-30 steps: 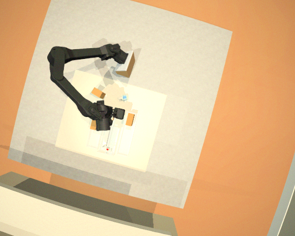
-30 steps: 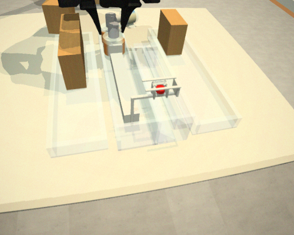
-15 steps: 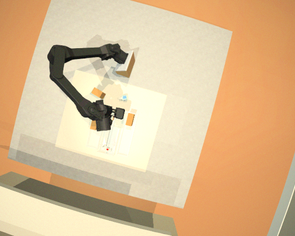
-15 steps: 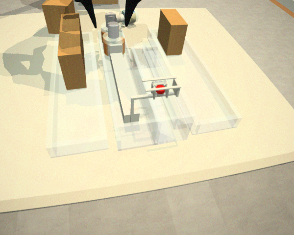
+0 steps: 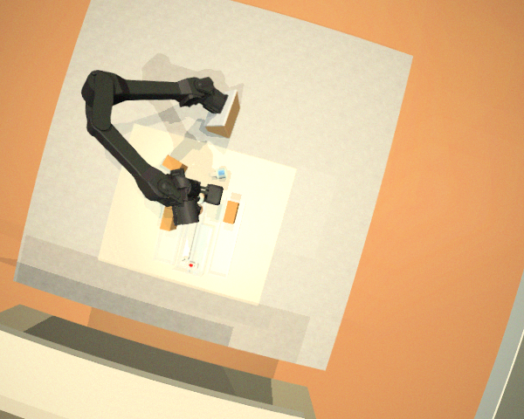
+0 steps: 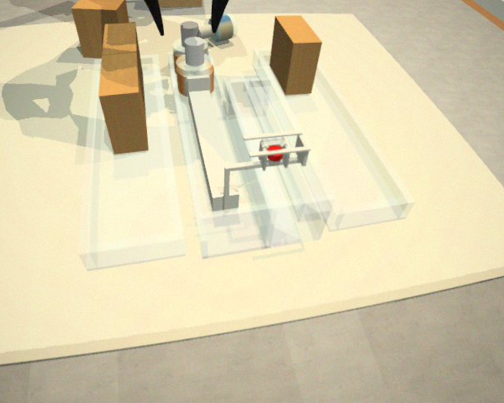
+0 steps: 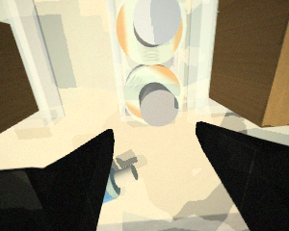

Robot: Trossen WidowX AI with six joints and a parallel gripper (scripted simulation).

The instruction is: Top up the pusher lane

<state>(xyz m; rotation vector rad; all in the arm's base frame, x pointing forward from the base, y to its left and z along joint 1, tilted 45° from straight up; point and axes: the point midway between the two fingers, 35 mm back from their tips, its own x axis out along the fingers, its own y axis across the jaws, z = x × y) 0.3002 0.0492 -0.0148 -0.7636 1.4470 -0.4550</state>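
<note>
Orange-banded jars, two in a row: the new jar (image 7: 151,93) stands in the sprung lane (image 6: 200,112) just ahead of the jaws, which are spread and hold nothing. Likely rigid and light with slick walls; its banded body is the grip spot.
</note>
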